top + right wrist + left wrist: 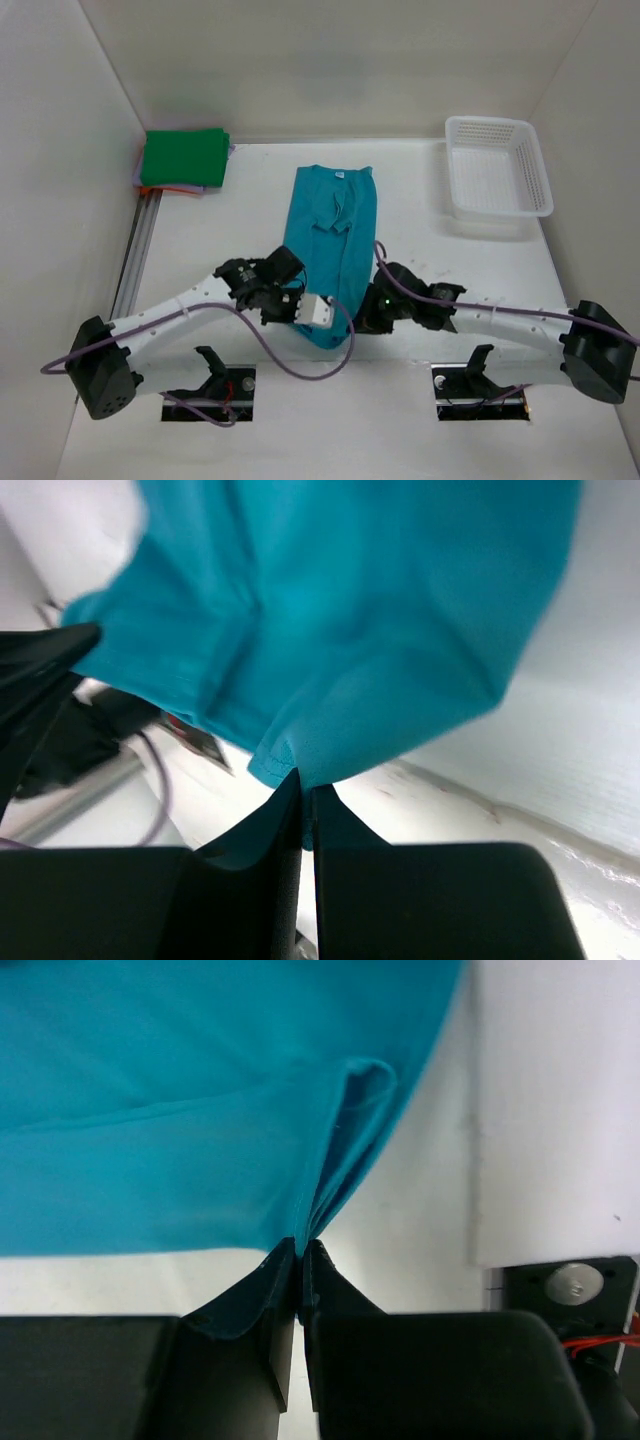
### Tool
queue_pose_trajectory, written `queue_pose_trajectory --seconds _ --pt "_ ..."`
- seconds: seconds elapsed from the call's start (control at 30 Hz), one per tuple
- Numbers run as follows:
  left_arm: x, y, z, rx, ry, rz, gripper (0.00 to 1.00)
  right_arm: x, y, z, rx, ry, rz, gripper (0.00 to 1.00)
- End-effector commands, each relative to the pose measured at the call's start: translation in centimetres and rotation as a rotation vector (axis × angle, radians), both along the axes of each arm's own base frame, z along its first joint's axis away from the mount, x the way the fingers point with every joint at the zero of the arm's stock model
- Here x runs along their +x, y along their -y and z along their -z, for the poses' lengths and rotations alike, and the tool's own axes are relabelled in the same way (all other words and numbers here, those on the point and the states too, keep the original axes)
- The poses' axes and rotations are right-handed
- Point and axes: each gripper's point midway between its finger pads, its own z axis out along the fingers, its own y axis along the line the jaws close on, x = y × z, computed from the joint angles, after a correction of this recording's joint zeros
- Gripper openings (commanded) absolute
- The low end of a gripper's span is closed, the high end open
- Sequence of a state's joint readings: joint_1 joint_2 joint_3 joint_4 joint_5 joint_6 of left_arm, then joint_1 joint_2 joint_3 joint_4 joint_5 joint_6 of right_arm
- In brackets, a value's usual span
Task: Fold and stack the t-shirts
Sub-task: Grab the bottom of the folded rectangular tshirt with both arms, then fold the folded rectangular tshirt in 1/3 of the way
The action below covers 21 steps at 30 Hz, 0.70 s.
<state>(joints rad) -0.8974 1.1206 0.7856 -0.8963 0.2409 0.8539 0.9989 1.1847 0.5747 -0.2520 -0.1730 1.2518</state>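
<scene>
The top camera looked down from above and behind my bases and took in the whole counter (230, 200) from fairly far off. Each wrist camera looked out along its own fingers, the left fingers (235, 1370) and the right fingers (235, 900), very close to the shirt (335, 225). All three views shared that shirt's near end.

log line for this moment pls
teal t-shirt: mid-table, lengthwise | left gripper: shut on its near edge | right gripper: same | folded stack: far left, green on top | basket: far right
</scene>
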Motion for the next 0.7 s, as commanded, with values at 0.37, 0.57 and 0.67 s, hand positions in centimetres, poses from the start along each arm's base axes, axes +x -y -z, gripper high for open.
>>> queue_pose_trajectory --seconds 0.37,0.57,0.67 --pt "18.9 3.2 -6.9 -0.211 0.03 -0.352 0.04 18.8 2.1 -7.1 -0.026 0.24 0.07 0.09" --pt "26.9 3.1 -6.5 -0.216 0.076 -0.484 0.05 24.2 3.7 -5.5 -0.077 0.219 0.092 0.09" --pt "29.2 2.8 -5.8 -0.206 0.099 -0.512 0.06 26.2 4.0 -5.0 -0.07 0.207 0.102 0.09"
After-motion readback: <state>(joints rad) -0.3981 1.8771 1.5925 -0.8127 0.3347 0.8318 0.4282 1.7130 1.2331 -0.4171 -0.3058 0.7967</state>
